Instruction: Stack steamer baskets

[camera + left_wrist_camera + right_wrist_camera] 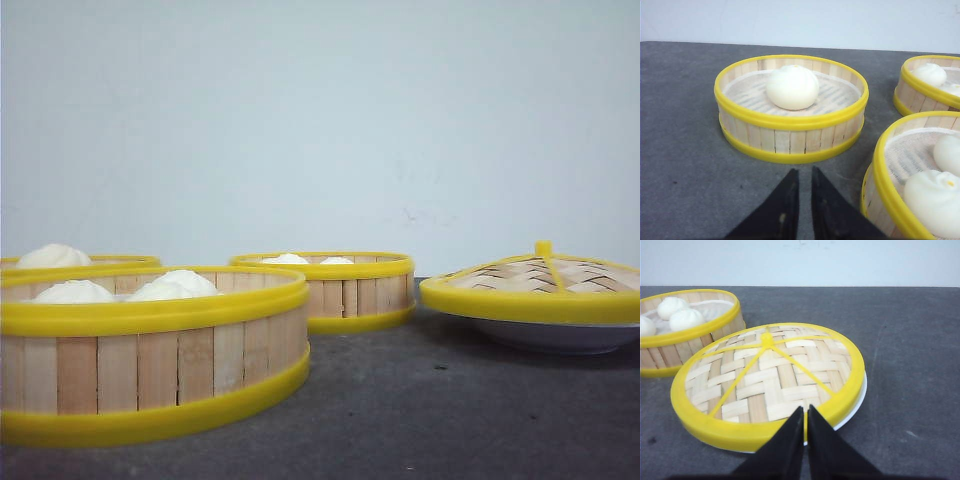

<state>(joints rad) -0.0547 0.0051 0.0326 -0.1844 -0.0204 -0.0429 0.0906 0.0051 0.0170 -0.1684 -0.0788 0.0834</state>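
Three steamer baskets with pale wood slats and yellow rings stand apart on the grey table, each holding white buns. In the front view one basket (150, 370) is near left, another (100, 262) sits behind it, and the third (345, 292) is in the middle. My left gripper (805, 172) is shut and empty, just short of the one-bun basket (790, 140), with a second basket (890, 190) beside it. My right gripper (805, 410) is shut and empty, over the near rim of the woven lid (770, 375). Neither gripper shows in the front view.
The domed woven lid (535, 285) with a yellow rim and knob lies on a shallow white plate (560, 338) at the right. The middle basket (685, 335) stands close beside the lid. A pale wall runs behind the table.
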